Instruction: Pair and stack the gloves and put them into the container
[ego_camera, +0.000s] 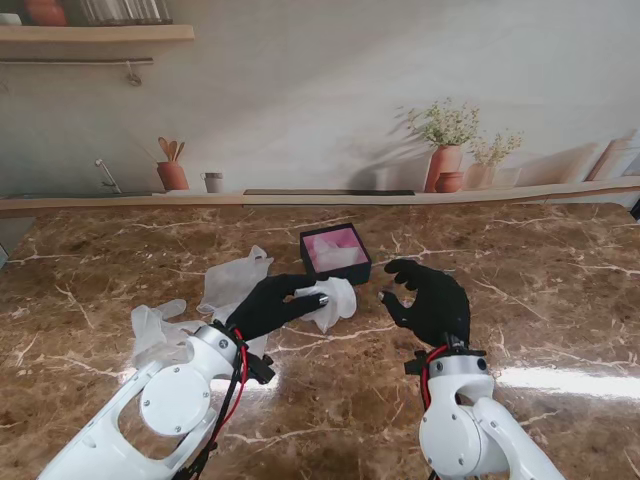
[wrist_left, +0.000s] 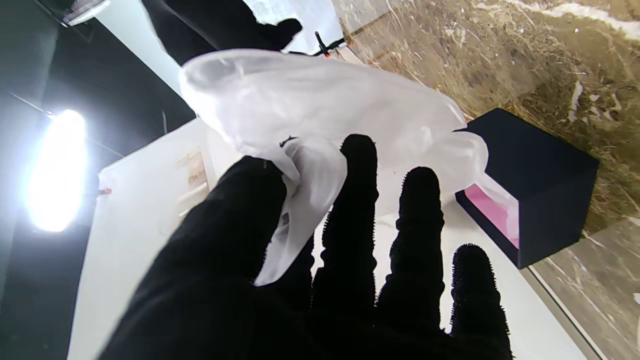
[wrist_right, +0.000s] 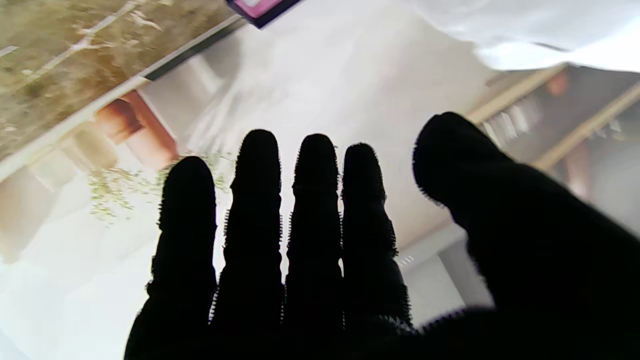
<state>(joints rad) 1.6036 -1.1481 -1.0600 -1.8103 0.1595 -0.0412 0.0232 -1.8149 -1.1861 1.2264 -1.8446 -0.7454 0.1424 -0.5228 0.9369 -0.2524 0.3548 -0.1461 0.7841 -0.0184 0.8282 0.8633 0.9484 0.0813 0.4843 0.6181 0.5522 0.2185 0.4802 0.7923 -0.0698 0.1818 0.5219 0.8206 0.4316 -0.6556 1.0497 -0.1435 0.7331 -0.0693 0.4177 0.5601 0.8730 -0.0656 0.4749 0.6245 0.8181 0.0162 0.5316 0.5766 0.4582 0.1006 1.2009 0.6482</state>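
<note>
My left hand (ego_camera: 272, 305) is shut on a translucent white glove (ego_camera: 333, 300), held just nearer to me than the black container (ego_camera: 335, 252). In the left wrist view the glove (wrist_left: 320, 110) is pinched between thumb and fingers (wrist_left: 357, 165), with the container (wrist_left: 535, 180) beyond it. The container's inside is pink and holds something pale. My right hand (ego_camera: 432, 298) hovers open to the right of the held glove, palm turned toward it, fingers (wrist_right: 312, 170) spread. More translucent gloves (ego_camera: 235, 280) lie on the table to the left, another (ego_camera: 158, 330) beside my left forearm.
The brown marble table (ego_camera: 540, 300) ends at a back ledge with a printed kitchen backdrop (ego_camera: 400, 100) behind it. The held glove's edge (wrist_right: 550, 30) shows in the right wrist view, with the container's corner (wrist_right: 260, 7).
</note>
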